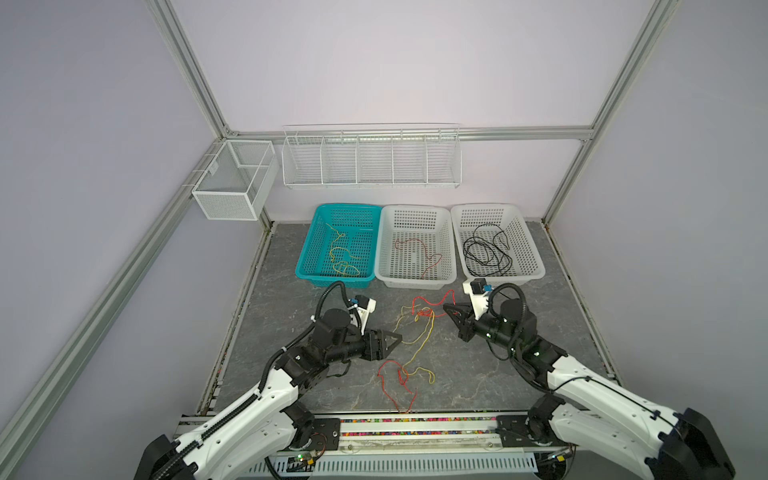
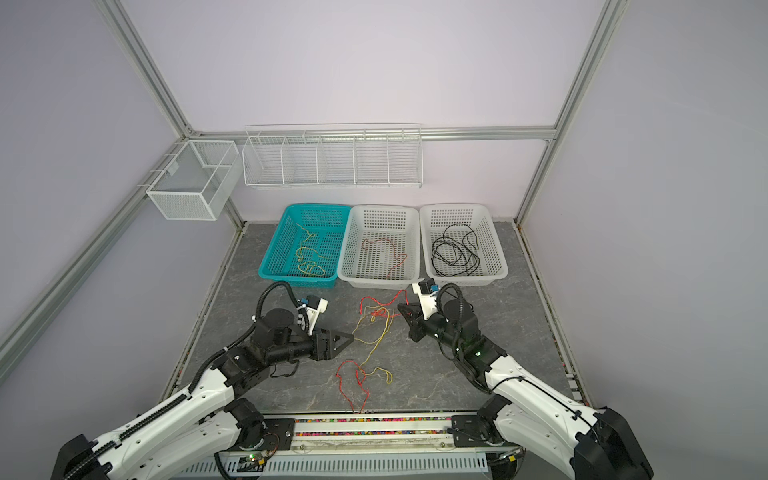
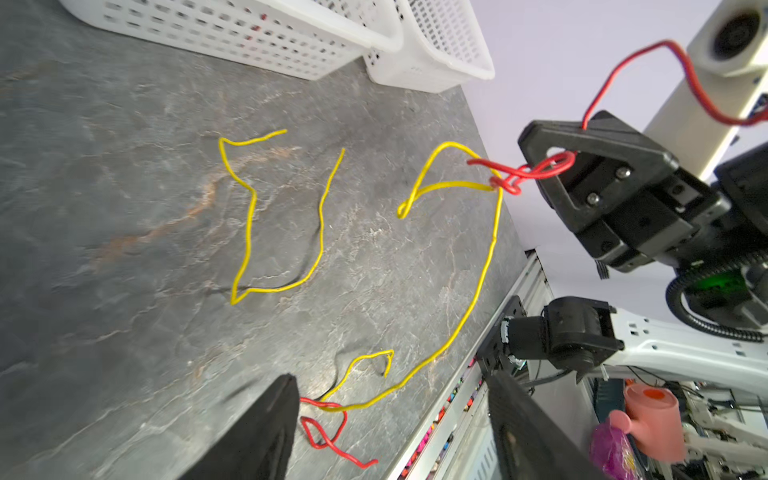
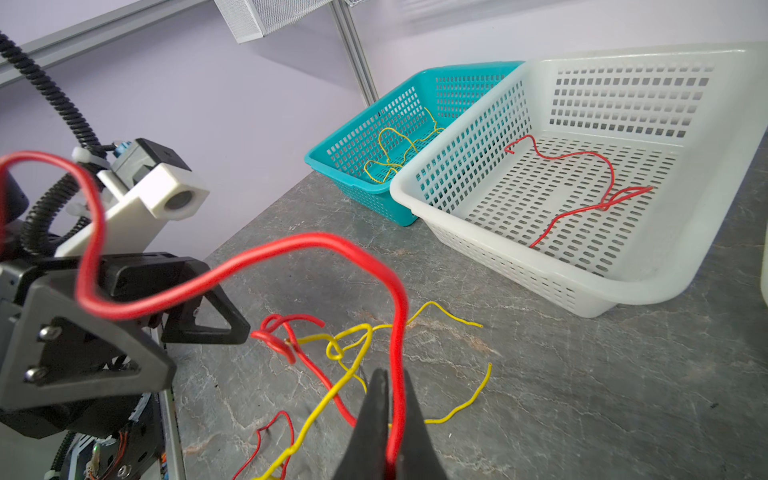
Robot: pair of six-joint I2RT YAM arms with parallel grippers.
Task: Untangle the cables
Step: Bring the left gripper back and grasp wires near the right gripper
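Note:
A tangle of red and yellow cables (image 1: 417,320) lies on the grey table between both arms. My right gripper (image 4: 392,382) is shut on a red cable (image 4: 291,245), which arches up from the jaws and loops into a knot with the yellow cable (image 3: 482,282) just off its tips (image 1: 446,308). My left gripper (image 3: 392,376) is open and holds nothing. It hovers low with its tips (image 1: 395,338) beside the yellow strand. Another stretch of red cable (image 3: 328,432) lies on the table between the left fingers. In both top views a red loop (image 2: 353,382) trails toward the front edge.
Three baskets stand at the back. The teal basket (image 1: 305,249) holds a yellow cable, the middle white basket (image 1: 415,208) a red one, the right white basket (image 1: 534,249) a black one. White wire racks (image 1: 370,158) hang on the wall. A rail (image 1: 415,424) borders the front edge.

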